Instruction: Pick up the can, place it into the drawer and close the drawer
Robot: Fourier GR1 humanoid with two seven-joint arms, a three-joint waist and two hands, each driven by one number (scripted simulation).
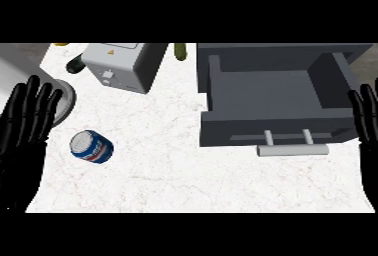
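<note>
A blue and white can stands upright on the white marble counter at the lower left. Just left of it, my left hand rests open with fingers pointing up, not touching the can. The dark grey drawer stands pulled open at the upper right, its inside bare, with a pale handle on its front. My right hand shows at the right edge beside the drawer, fingers straight and up.
A grey box-shaped appliance stands at the back, left of the drawer. A round grey object sits partly behind my left hand. A dark green item and a yellowish one lie at the back edge.
</note>
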